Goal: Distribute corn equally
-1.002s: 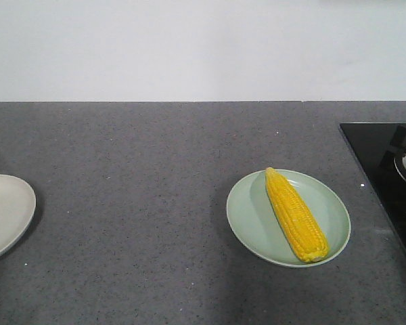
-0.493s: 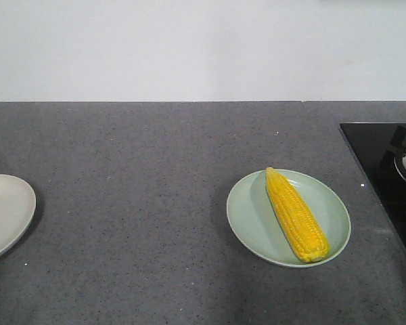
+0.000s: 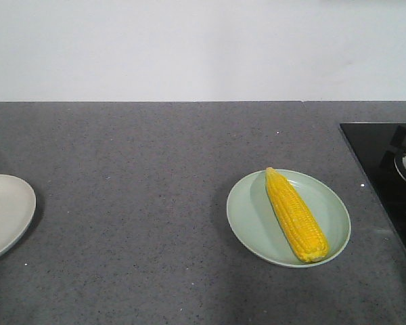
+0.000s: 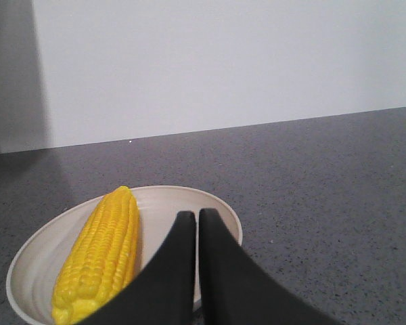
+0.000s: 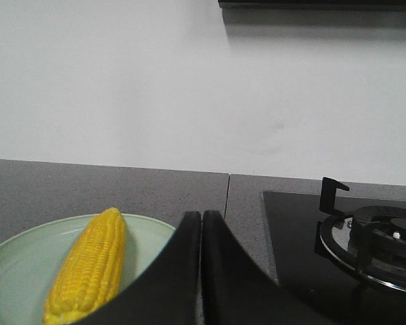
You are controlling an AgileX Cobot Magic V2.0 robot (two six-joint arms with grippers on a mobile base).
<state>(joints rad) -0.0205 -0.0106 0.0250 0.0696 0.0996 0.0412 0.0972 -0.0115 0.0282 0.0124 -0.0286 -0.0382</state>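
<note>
Two knobbly tapered corn cobs (image 3: 296, 214) (image 4: 100, 254), one per smooth round plate (image 3: 247, 220) (image 4: 27, 271), both end effectors (image 4: 197, 217) (image 5: 201, 217) closed, empty

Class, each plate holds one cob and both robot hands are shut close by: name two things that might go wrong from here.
1. The left hand sits shut right beside the corn cob on the cream plate; a careless move might knock the cob or plate.
2. The green plate lies near the gas hob; the right hand, shut beside it, may push it that way.
</note>
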